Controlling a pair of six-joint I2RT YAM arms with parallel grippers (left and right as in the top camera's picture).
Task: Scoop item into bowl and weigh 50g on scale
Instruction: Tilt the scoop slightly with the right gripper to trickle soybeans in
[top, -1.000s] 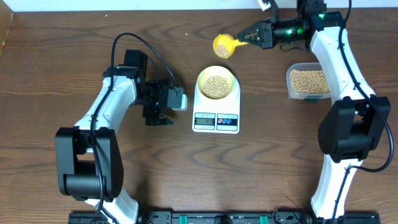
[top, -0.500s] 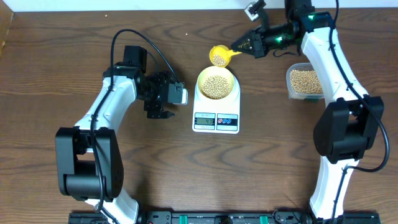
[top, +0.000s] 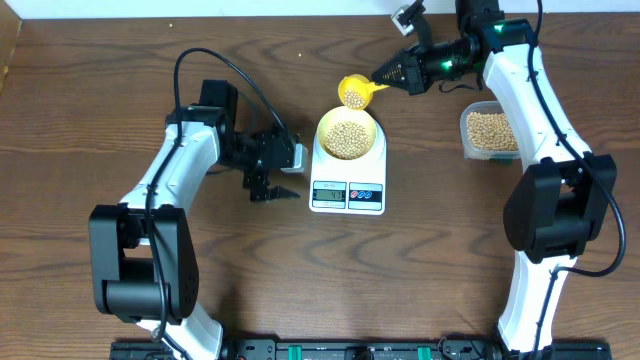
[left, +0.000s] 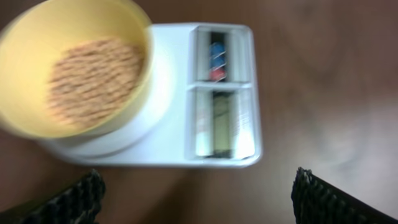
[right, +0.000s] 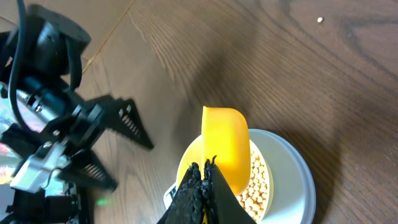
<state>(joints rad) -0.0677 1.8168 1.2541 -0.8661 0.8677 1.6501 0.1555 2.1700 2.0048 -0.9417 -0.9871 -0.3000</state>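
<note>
My left fingers (left: 74, 200) have swung toward the scale (top: 347, 190), spread wide and empty. On the counter (top: 120, 60), the scale carries the bowl (top: 322, 126). My right fingers (right: 198, 186) pinch the scoop (top: 353, 90) above the bowl's far rim, with beans (top: 348, 138) in both.

White links (top: 181, 166), black joints (top: 128, 240), black cables (top: 232, 70) — ribbed fingers (left: 74, 199)

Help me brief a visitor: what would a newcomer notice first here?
The yellow scoop, shut in the right pincer, hangs at the far rim of the pale-yellow bowl. That bowl, part-filled with beans, sits on the white scale mid-table. The left pincer stands open beside the scale.
</note>
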